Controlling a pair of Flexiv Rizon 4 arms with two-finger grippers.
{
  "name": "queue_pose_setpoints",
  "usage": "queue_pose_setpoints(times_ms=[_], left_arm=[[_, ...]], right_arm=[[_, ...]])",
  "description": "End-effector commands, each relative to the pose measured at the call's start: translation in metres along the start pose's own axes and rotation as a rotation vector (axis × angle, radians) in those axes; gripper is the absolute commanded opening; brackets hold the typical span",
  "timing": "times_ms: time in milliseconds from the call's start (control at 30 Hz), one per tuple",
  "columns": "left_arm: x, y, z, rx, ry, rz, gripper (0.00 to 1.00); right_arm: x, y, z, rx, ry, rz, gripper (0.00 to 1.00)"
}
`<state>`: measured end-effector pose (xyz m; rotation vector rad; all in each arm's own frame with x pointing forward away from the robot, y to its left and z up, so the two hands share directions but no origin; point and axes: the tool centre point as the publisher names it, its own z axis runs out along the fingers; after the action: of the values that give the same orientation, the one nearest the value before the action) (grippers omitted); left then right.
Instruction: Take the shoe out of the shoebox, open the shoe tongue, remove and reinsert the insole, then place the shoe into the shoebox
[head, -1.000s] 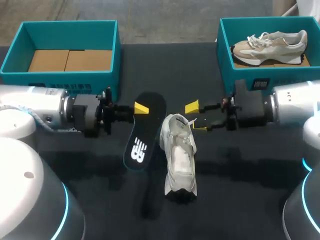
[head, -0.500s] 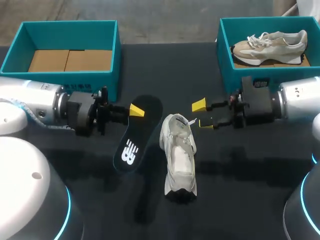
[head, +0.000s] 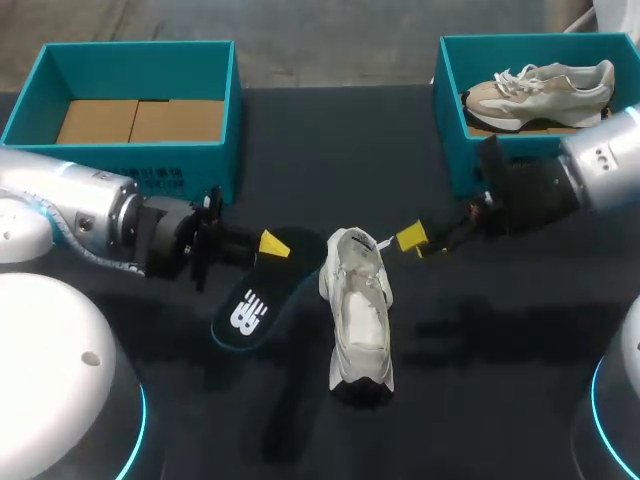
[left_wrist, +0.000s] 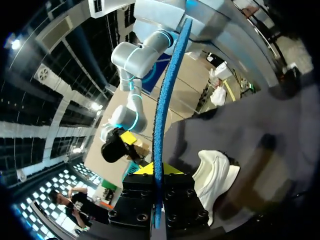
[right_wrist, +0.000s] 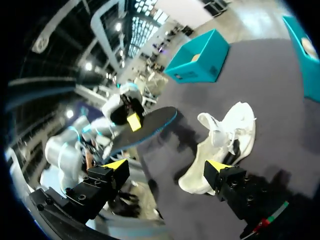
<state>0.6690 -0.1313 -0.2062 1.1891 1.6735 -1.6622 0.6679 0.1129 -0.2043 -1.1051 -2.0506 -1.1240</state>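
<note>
1. Shoe-out step is being judged done: the white shoe (head: 358, 310) is lying on the counter (head: 500, 350), outside both boxes, opening upward.
2. Tongue step is being judged likely done: the shoe's mouth is gaping and its inside is showing. The tongue itself is not being made out clearly.
3. Insole removal is being counted as done: the black insole (head: 252, 298) is out of the shoe, just beside it on the left-arm side.
4. The insole is being pinched at one end by the left hand (head: 268, 244). In the left wrist view its blue edge (left_wrist: 165, 100) is being clamped from both sides by the fingers and is running out ahead of them.
5. Whether the insole's low end is touching the counter is not being resolved.
6. The right hand (head: 415, 240) is being held wide, nothing in it, near the shoe's box-side end on the right-arm side. In the right wrist view the shoe (right_wrist: 220, 140) is lying ahead of the spread fingers, untouched.
7. Left to do: insole back in, then shoe boxed.
8. The teal shoebox (head: 120, 155), beyond the insole from the shoe, is showing only cardboard (head: 140, 120), so it is being assumed as the target. The second teal box (head: 450, 130), beyond the right hand from the shoe, is being occupied by a beige shoe (head: 545, 85).
9. Progress is being put at roughly halfway.
</note>
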Motion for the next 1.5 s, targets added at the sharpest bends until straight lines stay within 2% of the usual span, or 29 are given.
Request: queue_pose_setpoints(times_ms=[33,167,200,700,733,800,900,1033,1167,1500], left_arm=[[0.011,-0.011,0.0,-0.008,-0.006,-0.042,0.0],[0.02,-0.017,0.002,0.03,-0.026,-0.101,0.0],[0.022,-0.019,0.003,0.04,-0.019,-0.118,0.0],[0.024,-0.02,0.004,0.029,-0.005,-0.113,0.0],[0.024,-0.02,0.004,0.029,-0.005,-0.113,0.0],[0.028,-0.024,0.007,0.084,-0.034,-0.144,0.0],[0.037,-0.034,0.013,0.138,-0.046,-0.178,0.0],[0.052,-0.046,0.022,0.191,-0.063,-0.228,0.0],[0.069,-0.055,0.032,0.226,-0.098,-0.268,0.0],[0.073,-0.059,0.034,0.217,-0.084,-0.257,0.0]], right_arm=[[-0.005,-0.003,-0.009,0.226,-0.124,-0.173,1.0],[-0.008,-0.013,-0.011,0.247,-0.159,-0.317,1.0],[-0.01,-0.017,-0.011,0.275,-0.173,-0.324,1.0],[-0.01,-0.017,-0.011,0.275,-0.173,-0.324,1.0],[-0.007,-0.017,-0.011,0.288,-0.231,-0.378,1.0],[-0.007,-0.022,-0.01,0.304,-0.3,-0.458,1.0],[-0.014,-0.036,-0.009,0.353,-0.418,-0.534,1.0],[-0.025,-0.056,-0.002,0.388,-0.501,-0.584,1.0],[-0.035,-0.075,0.004,0.373,-0.587,-0.605,1.0],[-0.035,-0.075,0.004,0.373,-0.587,-0.605,1.0]])
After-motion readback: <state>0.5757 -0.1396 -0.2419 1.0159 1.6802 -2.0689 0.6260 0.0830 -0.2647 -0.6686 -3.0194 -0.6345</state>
